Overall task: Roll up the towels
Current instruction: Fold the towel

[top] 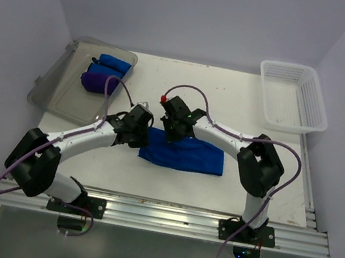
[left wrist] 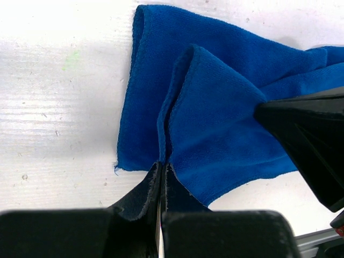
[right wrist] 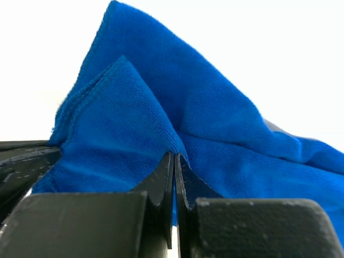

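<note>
A blue towel (top: 185, 154) lies folded on the white table, its left end lifted. My left gripper (top: 139, 138) is shut on the near edge of that end; in the left wrist view the cloth (left wrist: 215, 123) is pinched at my closed fingertips (left wrist: 163, 167). My right gripper (top: 170, 135) is shut on the far edge of the same end; in the right wrist view the towel (right wrist: 161, 118) rises in a peak above my closed fingertips (right wrist: 175, 158). The right gripper's fingers (left wrist: 306, 140) show at the right of the left wrist view.
A clear plastic bin (top: 68, 82) at the back left holds a rolled blue towel (top: 114, 63) and a rolled purple towel (top: 95, 81). A white mesh basket (top: 292, 96) stands at the back right. An aluminium rail (top: 165, 214) runs along the near edge.
</note>
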You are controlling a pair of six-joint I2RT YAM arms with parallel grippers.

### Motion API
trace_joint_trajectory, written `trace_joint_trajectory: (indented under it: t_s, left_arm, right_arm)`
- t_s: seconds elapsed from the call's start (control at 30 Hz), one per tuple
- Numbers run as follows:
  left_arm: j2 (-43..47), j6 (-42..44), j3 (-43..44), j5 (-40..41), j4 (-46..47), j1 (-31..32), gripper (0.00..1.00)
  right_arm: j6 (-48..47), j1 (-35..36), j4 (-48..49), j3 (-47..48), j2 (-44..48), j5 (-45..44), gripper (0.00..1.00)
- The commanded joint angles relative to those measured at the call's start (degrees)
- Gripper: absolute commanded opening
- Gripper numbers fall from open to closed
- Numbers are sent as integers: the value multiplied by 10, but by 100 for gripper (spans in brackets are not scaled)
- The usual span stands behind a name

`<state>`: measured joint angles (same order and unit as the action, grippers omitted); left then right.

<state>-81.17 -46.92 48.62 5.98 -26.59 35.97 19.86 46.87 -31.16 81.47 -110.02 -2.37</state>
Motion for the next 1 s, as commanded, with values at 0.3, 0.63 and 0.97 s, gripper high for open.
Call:
trace_joint_trajectory:
  t_s: [0.3, 0.63, 0.97]
  left_arm:
    - [14, 4, 10, 11, 22, -6, 0]
    - [20, 16, 32, 25, 7, -14, 0]
    - [-24, 39, 53, 35, 1, -31, 0]
  right_arm:
    - [-21, -3, -6, 99, -21, -25, 0]
    - [-36, -13, -24, 138, -53, -25, 0]
    - [-32, -28, -7, 149, -98, -7, 1]
